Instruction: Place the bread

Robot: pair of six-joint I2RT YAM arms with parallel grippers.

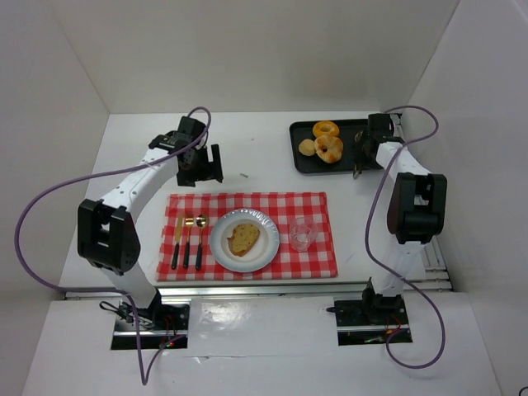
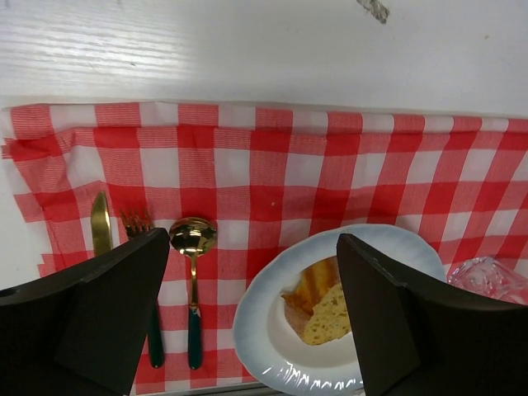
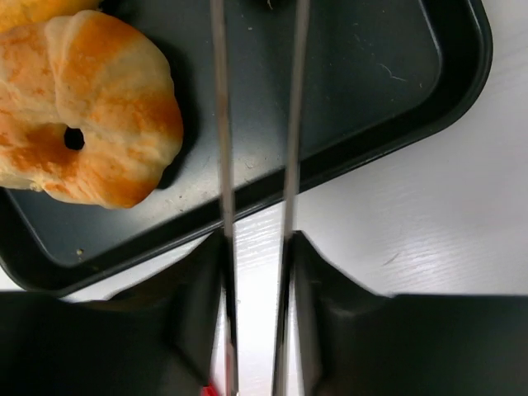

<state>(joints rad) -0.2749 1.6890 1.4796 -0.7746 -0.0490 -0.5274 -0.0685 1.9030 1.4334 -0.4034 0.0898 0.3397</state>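
One toasted bread slice (image 1: pixel 243 239) lies on the white plate (image 1: pixel 219 247) on the red checked cloth; it also shows in the left wrist view (image 2: pixel 326 309), partly behind a finger. My left gripper (image 1: pixel 200 169) (image 2: pixel 252 247) is open and empty, above the cloth's far edge. My right gripper (image 1: pixel 364 150) (image 3: pixel 257 243) is shut on metal tongs (image 3: pixel 221 124), whose two thin blades reach over the black tray (image 1: pixel 299 161) (image 3: pixel 396 74). The tong tips are out of view. I see no bread slice on the tray.
Two orange doughnuts (image 1: pixel 326 129) (image 1: pixel 329 149) and a small pale bun (image 1: pixel 307 147) sit on the tray's left part; one doughnut (image 3: pixel 91 107) shows beside the tongs. A knife (image 1: pixel 176 239), fork, spoon (image 1: pixel 200 223) and a clear glass (image 1: pixel 300 233) lie on the cloth (image 1: pixel 313 206).
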